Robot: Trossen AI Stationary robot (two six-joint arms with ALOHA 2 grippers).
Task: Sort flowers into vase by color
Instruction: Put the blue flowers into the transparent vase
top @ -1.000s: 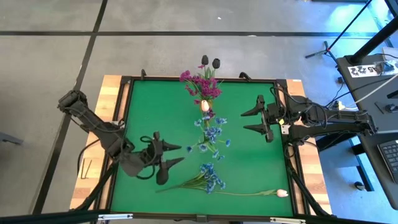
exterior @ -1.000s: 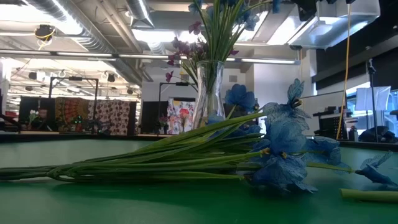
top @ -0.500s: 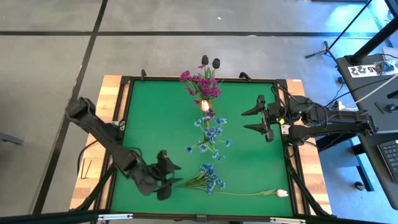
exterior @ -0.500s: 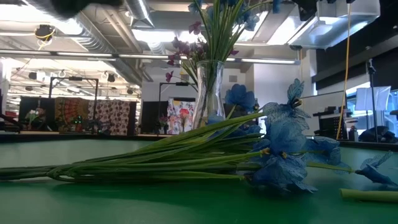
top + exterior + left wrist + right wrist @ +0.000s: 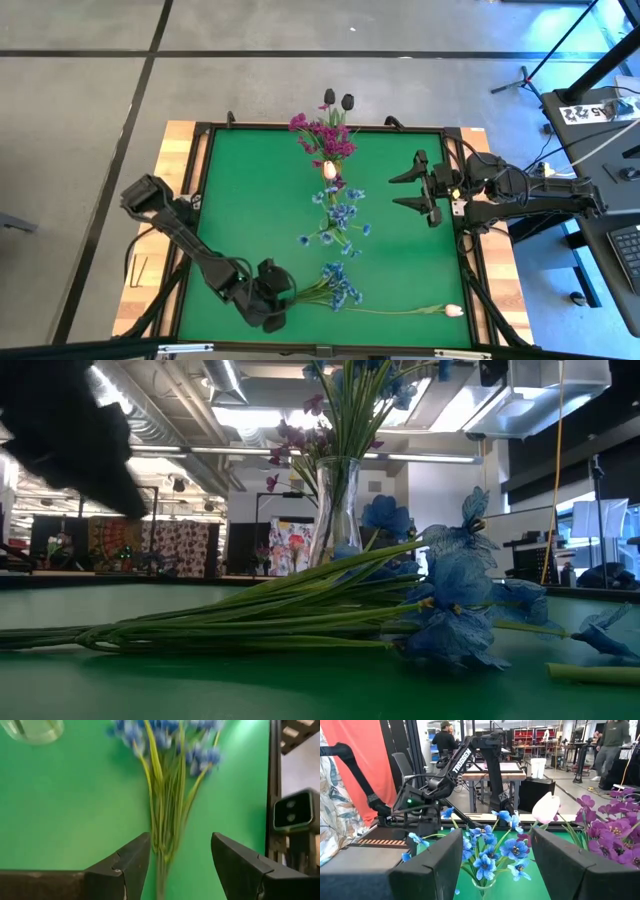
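Left gripper [image 5: 278,305] low at the bottom centre-left of the high view, over the green mat [image 5: 250,200]. Fingers spread wide, one on each side of the stem ends of a loose bunch of blue flowers [image 5: 335,288]; nothing gripped. In the left wrist view the left gripper [image 5: 181,857] shows both dark fingers [image 5: 131,862] apart, with the green stems [image 5: 165,827] running up between them and the blue blossoms at the top of the frame. Whether the fingers touch the stems, cannot tell.

The bunch lies flat on the mat, stems toward the lower left, blooms toward the centre bottom. In the low view it fills the foreground: stems [image 5: 250,622] across the middle, blue blossoms [image 5: 455,600] at right of centre. A dark blur in the upper left of that frame is part of an arm.

Just right of the bunch, near the bottom edge, one pale pink tulip [image 5: 454,311] lies on its long stem.

Centre of the mat: a glass vase [image 5: 340,222] with blue flowers. Above it, near the top edge, a second vase [image 5: 326,160] with magenta sprays, a pale pink bud and two near-black tulips [image 5: 338,100].

Right gripper [image 5: 414,191] hovers at the right of the mat, fingers well apart, empty, pointing toward the vases. Its wrist view looks between both fingers [image 5: 432,865] at blue blooms [image 5: 487,852], a pink bud [image 5: 546,808] and magenta sprays [image 5: 612,827]. People stand in the room behind.
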